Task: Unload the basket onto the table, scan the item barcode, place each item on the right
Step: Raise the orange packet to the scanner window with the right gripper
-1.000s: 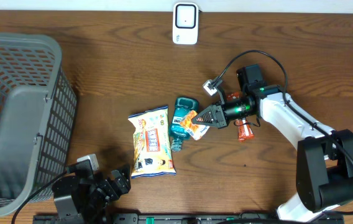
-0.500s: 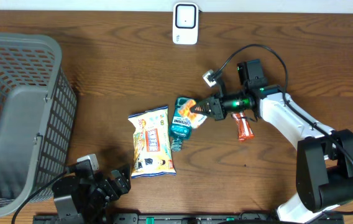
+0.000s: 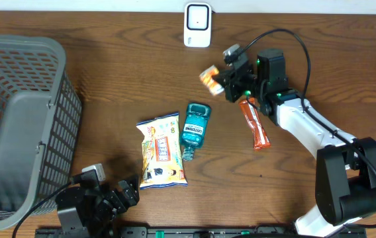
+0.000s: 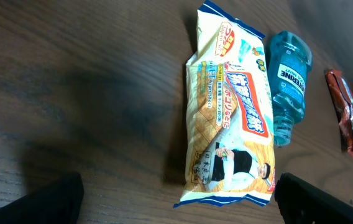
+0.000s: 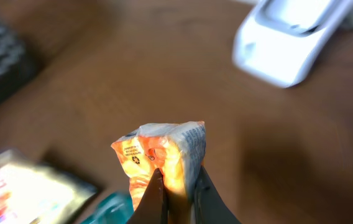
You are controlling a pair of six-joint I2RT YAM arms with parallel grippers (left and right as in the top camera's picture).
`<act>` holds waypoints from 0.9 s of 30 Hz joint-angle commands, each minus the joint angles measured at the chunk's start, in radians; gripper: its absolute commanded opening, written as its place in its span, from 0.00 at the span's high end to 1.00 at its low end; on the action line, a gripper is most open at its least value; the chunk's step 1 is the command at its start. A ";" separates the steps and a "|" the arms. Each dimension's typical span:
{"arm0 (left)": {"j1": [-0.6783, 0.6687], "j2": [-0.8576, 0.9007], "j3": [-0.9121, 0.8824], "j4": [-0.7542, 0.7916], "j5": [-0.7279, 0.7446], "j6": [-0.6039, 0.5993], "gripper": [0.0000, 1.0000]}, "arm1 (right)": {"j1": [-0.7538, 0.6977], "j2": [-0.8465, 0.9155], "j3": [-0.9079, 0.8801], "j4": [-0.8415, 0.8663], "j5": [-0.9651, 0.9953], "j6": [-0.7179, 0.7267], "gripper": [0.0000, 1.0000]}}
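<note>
My right gripper [image 3: 222,80] is shut on a small orange snack packet [image 3: 208,75] and holds it in the air, just below and right of the white barcode scanner [image 3: 197,25]. The right wrist view has the packet [image 5: 164,149] pinched between the dark fingertips [image 5: 153,194], with the scanner [image 5: 294,37] blurred at the upper right, still some way off. My left gripper [image 3: 127,190] rests low at the table's front left, open and holding nothing. Its wrist view looks along the table, the two fingers [image 4: 46,200] standing wide apart.
On the table's middle lie a yellow snack bag [image 3: 163,151], a teal mouthwash bottle [image 3: 194,127] and a red stick pack [image 3: 255,123]. They are seen again in the left wrist view: bag [image 4: 229,124], bottle [image 4: 286,81], stick pack [image 4: 349,112]. A grey mesh basket [image 3: 16,119] fills the left side.
My right gripper lifted the orange packet off the table beside the bottle and carried it up and back toward the scanner. The left arm stayed still.
</note>
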 commanded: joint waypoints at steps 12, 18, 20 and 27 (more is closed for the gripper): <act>0.003 -0.002 -0.006 -0.039 0.010 0.017 0.02 | 0.020 0.261 0.442 0.031 0.345 -0.181 0.99; 0.003 -0.002 -0.006 -0.039 0.010 0.017 0.02 | 0.038 0.468 0.761 -0.084 0.409 -0.244 0.99; 0.003 -0.002 -0.006 -0.039 0.010 0.017 0.02 | 0.048 0.526 0.852 -0.117 0.436 -0.263 0.99; 0.003 -0.002 -0.006 -0.039 0.010 0.017 0.02 | 0.096 0.659 1.030 -0.146 0.536 -0.342 0.99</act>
